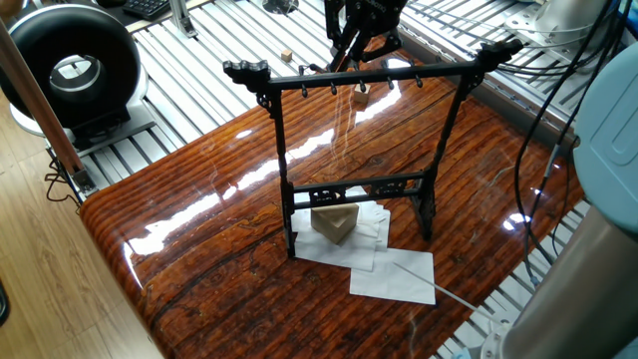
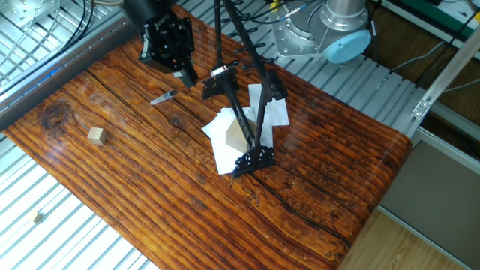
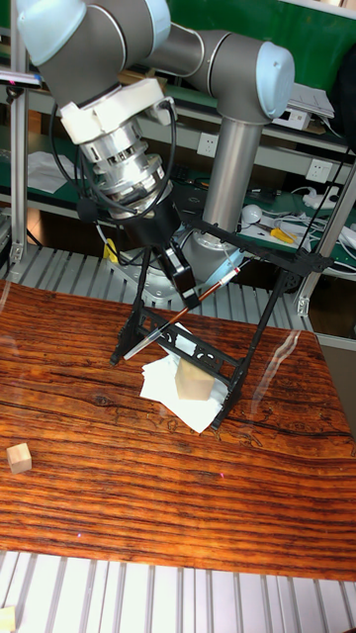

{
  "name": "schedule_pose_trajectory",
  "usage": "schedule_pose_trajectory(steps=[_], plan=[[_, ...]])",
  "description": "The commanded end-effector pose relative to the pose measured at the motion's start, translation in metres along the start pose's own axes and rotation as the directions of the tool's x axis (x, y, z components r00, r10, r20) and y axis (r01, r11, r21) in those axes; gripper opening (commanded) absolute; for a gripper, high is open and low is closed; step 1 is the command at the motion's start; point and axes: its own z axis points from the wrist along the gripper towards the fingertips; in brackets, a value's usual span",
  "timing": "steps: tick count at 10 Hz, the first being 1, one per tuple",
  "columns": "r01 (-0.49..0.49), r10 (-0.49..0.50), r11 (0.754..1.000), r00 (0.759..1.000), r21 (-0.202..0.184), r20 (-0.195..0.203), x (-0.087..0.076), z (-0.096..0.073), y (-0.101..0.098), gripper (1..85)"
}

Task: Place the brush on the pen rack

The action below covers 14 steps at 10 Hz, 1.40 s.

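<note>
Gripper (image 3: 184, 287) clamped on the brush (image 3: 163, 324), holding it slanted in the air beside the pen rack (image 3: 222, 307), tip high above the table, not on the top crossbar pegs. Small wooden cube (image 2: 95, 135) sits well apart from the rack.

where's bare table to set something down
Free: the wide stretch of table on the far side of the pen rack from the gripper, and the wood between rack and small wooden cube. Crowded: papers under the rack, and around the gripper.

Grey arm (image 3: 222, 148), pale-blue joint caps, black pincer (image 3: 176, 265)
</note>
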Motion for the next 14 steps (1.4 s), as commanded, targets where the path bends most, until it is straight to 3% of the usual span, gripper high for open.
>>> schedule_pose_trajectory(steps=[1,14], plan=[[-0.003,0.003,1.000,1.000,0.012,0.011,-0.0001,0.0015,-0.0043,1.0],[-0.015,0.015,1.000,1.000,0.010,-0.006,0.0008,0.0052,-0.0063,1.0]])
